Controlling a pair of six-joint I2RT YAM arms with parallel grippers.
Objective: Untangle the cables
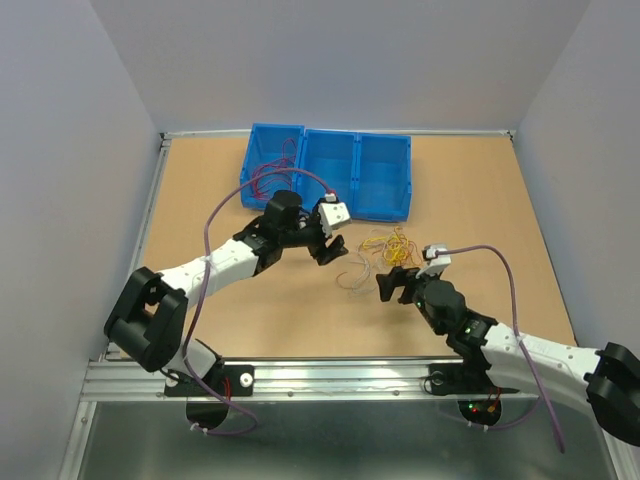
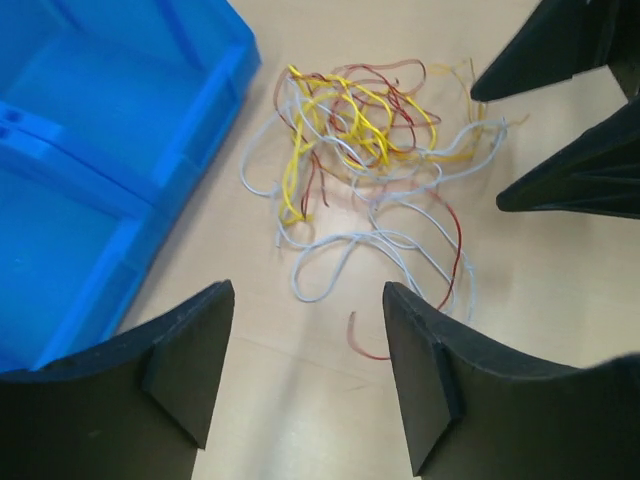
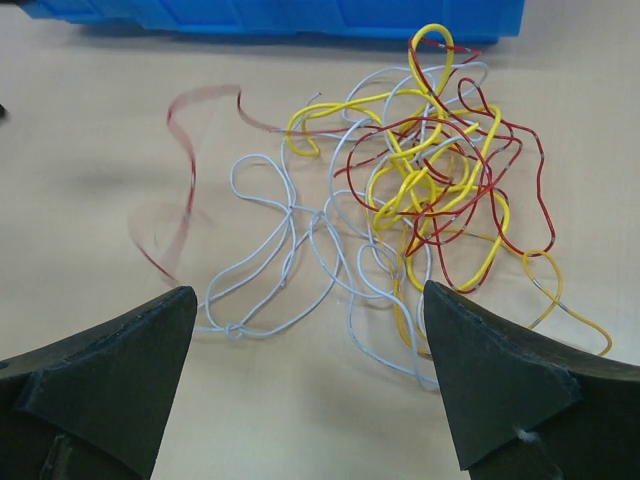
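Note:
The cables (image 1: 385, 248) lie as a loose tangle of thin red, yellow and white wires on the wooden table, between my two grippers. My left gripper (image 1: 330, 251) is open and empty just left of the tangle. In the left wrist view (image 2: 305, 300) its jaws stand wide apart, with the tangle (image 2: 350, 110) ahead and a red wire end near the right finger. My right gripper (image 1: 393, 283) is open and empty just below the tangle. In the right wrist view (image 3: 305, 300) white loops reach between its fingers, and the tangle (image 3: 430, 190) lies ahead. A red strand (image 3: 185, 190) at the left looks blurred.
A row of blue bins (image 1: 330, 170) stands at the back of the table; the leftmost holds some red wires (image 1: 265, 178). The bins also show in the left wrist view (image 2: 100, 150) and the right wrist view (image 3: 300, 15). The right gripper's fingers (image 2: 570, 180) face the left camera.

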